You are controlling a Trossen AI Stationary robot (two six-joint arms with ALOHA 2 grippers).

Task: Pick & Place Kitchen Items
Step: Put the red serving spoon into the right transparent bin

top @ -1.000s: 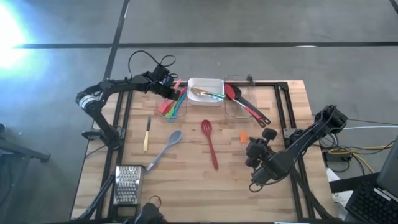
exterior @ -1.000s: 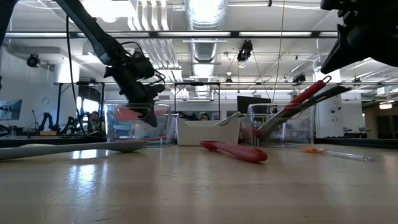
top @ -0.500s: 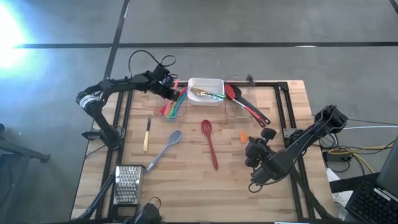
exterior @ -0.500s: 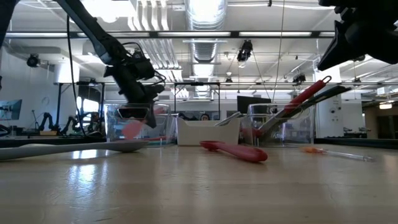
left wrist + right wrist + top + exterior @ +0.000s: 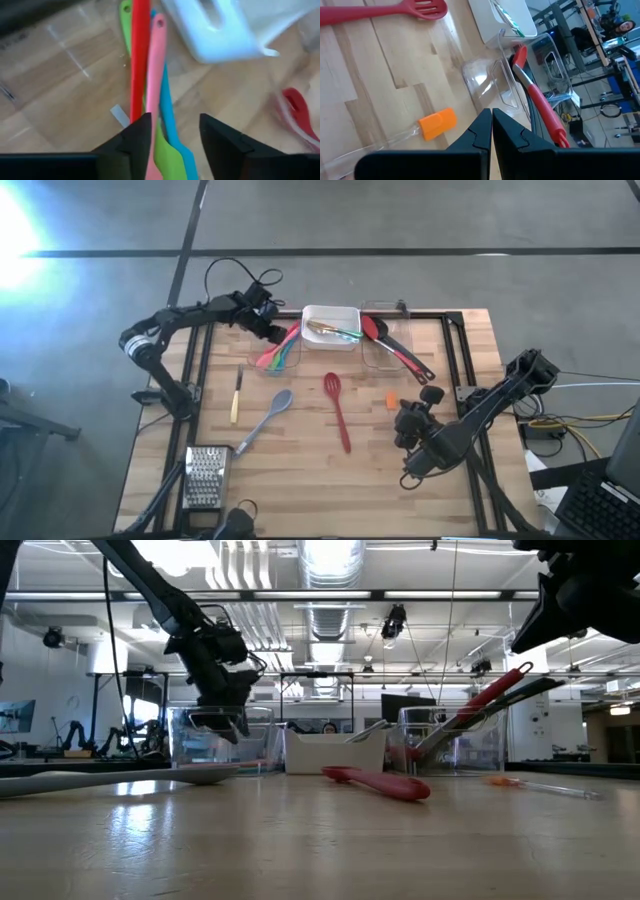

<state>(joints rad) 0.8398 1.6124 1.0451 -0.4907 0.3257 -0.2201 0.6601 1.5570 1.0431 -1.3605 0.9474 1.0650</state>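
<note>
Plainly, no writing can be read anywhere. Over the clear bin at the back left of the slatted wooden worktop (image 5: 300, 460), the left gripper (image 5: 170, 135) has its fingers spread, empty, above smooth pink (image 5: 156, 65), red (image 5: 139, 55), green (image 5: 167, 160) and blue (image 5: 172, 130) slim-handled spatulas. Front right, the right gripper (image 5: 491, 127) hangs with fingers pressed together.

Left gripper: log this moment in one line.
left gripper: open, above clear bin | pink silicone spatula: released in bin | right gripper: shut, idle
</note>
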